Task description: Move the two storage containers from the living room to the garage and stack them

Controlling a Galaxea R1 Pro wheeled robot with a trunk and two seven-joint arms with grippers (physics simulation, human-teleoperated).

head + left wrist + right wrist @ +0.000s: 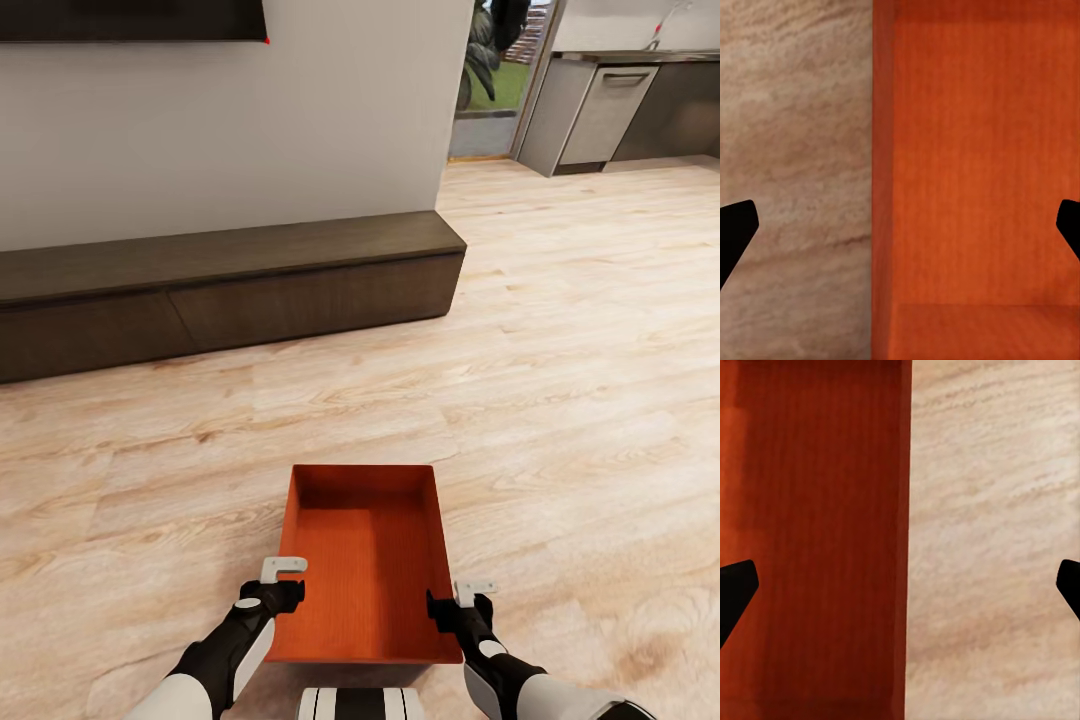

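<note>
One orange-red storage container (365,560) sits on the light wood-plank living room flooring, directly in front of me. My left gripper (283,582) is open and straddles the bin's left wall (883,187), one dark fingertip (735,232) over the flooring and the other over the bin's inside. My right gripper (457,600) is open too and straddles the right wall (905,540), with one fingertip (735,589) over the bin's inside and the other over the flooring. In both wrist views the jaws stand wide apart, clear of the wall.
A long low dark-brown cabinet (230,280) runs along the white wall (250,120), with the black TV's lower edge (130,20) above it. At the back right are a doorway with a plant (490,60) and grey kitchen units (600,110). Wood flooring (580,380) stretches to the right.
</note>
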